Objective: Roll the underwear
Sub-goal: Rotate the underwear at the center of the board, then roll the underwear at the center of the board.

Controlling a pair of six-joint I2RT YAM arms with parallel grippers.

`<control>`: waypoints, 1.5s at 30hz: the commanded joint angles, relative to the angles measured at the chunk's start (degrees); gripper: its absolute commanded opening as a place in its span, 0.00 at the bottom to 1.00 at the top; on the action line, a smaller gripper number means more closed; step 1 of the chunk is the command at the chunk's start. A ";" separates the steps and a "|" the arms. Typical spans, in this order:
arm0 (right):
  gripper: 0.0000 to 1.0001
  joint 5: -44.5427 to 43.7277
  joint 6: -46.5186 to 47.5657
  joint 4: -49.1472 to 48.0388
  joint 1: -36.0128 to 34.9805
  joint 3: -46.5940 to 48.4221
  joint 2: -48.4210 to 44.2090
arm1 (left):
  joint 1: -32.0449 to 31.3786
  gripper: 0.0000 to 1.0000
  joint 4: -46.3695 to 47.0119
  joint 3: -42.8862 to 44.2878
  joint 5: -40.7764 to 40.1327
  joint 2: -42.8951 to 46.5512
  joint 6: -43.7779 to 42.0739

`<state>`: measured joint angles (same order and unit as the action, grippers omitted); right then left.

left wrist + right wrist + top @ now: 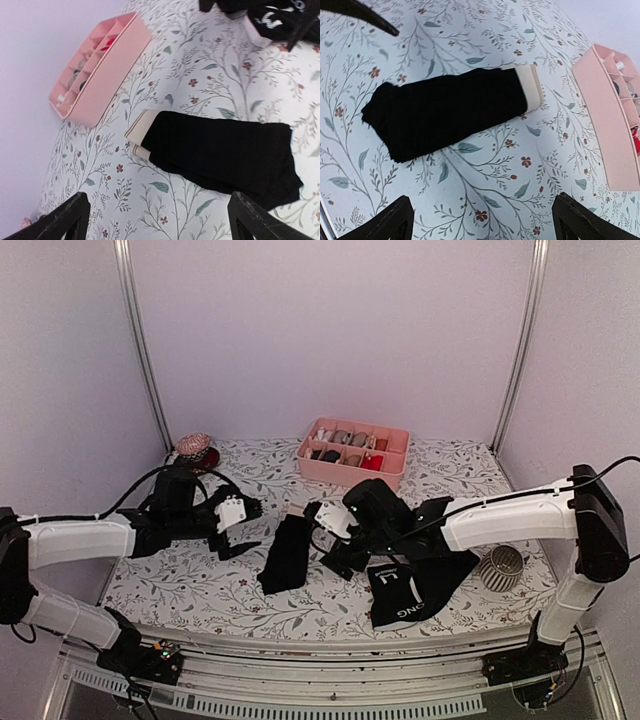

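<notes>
Folded black underwear (447, 112) beside pink tray (607, 135)

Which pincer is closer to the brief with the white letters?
Right. The right pincer hovers just left of the lettered brief; the left pincer is farther left, beyond the folded brief.

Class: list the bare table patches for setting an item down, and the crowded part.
Bare: front-left, beside the folded brief; back-right, beyond the pink tray. Crowded: centre, with left end effector, right end effector and lettered brief.
</notes>
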<state>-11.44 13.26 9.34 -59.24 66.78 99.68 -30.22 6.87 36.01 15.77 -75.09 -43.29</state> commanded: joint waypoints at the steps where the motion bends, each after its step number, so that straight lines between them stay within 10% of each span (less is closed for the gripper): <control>1: 0.99 1.31 4.50 -6.68 -0.92 -6.24 -2.91 | 0.87 0.98 -2.97 -7.44 15.10 8.90 -20.75; 10: 0.99 0.94 3.03 -10.78 -1.03 -11.47 -7.41 | -1.96 0.98 -14.76 -9.59 17.83 9.71 -35.00; 35: 0.99 3.29 3.15 -12.06 -1.18 -12.59 -8.80 | -10.12 0.73 2.55 -8.41 1.40 -11.33 -26.30; 45: 0.99 4.01 4.85 -12.84 -2.38 -13.51 -9.39 | -10.28 0.40 1.23 -7.02 1.04 -14.03 -26.01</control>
<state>-8.40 16.99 -1.89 -60.77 54.43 92.18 -40.07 10.81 28.21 18.31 -87.20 -69.76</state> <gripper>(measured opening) 0.989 0.462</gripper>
